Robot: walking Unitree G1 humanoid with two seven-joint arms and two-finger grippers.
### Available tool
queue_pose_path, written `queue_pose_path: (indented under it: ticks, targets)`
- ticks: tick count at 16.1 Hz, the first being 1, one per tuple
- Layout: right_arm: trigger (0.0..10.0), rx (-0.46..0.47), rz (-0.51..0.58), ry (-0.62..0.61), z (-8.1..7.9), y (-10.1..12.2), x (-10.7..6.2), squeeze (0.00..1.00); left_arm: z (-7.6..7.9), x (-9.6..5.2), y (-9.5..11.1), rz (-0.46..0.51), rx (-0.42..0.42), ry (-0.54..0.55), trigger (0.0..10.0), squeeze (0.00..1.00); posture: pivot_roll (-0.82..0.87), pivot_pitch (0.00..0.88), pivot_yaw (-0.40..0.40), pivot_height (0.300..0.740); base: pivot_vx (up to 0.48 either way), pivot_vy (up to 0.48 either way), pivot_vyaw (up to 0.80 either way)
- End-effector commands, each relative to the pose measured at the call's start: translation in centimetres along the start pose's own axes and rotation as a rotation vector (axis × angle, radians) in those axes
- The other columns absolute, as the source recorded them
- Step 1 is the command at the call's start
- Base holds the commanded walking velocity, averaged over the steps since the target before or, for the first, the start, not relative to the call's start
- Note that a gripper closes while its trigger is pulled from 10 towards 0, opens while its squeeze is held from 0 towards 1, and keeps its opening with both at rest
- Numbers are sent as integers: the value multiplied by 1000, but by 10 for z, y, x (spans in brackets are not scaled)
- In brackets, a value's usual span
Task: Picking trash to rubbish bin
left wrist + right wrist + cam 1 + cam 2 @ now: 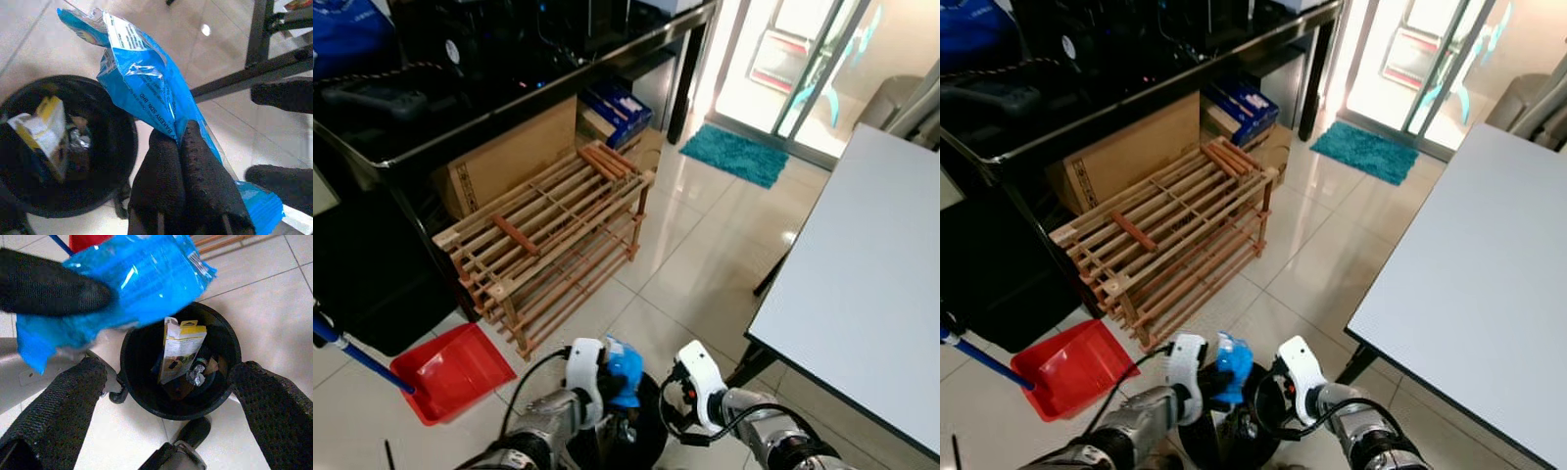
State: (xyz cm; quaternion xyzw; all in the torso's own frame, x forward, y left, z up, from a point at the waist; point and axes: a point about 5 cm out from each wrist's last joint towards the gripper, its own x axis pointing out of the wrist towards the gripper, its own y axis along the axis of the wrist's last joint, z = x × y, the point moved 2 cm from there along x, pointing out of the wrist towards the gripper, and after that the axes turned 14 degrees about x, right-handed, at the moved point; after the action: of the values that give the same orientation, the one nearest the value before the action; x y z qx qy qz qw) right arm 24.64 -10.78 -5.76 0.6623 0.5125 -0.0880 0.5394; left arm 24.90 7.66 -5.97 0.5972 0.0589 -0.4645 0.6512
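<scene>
I'm holding the crinkled blue wrapper w/ white print over the black bin's rim, left gripper fingers pinching it. Right gripper is hovering alongside, fingers spread wide.

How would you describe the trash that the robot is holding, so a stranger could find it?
Look at the black rubbish bin on the tiled floor before the robot. Above its rim, the left gripper pinches a crinkled blue plastic wrapper, the sole glossy blue item with printed text.
</scene>
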Motion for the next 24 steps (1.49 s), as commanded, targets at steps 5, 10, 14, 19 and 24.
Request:
queue_pose_path:
  ticks: [5, 10, 14, 19, 24]
  targets:
    - [10000, -4, -44, -65, 14, -10, -8, 0, 9, 1, -14, -53, -32, -25, 10000, 0, -80, 121, -71, 740, 0, 0, 0]
    - [10000, 16, -64, -82, 21, -21, -15, 0, 9, 1, -15, -55, -36, -34, 10000, 0, -84, 123, -69, 740, 0, 0, 0]
    - [10000, 13, -50, -73, 19, -15, -13, 0, 8, 0, -14, -56, -30, -27, 10000, 1000, -81, 116, -68, 740, 0, 0, 0]
    - [10000, 12, -43, -68, 15, -15, -10, 0, 8, 0, -13, -52, -25, -33, 10000, 1000, -77, 119, -68, 740, 0, 0, 0]
    - [10000, 14, -46, -64, 14, -16, -10, 0, 6, 0, -13, -49, -31, -22, 10000, 1000, -76, 118, -65, 740, 0, 0, 0]
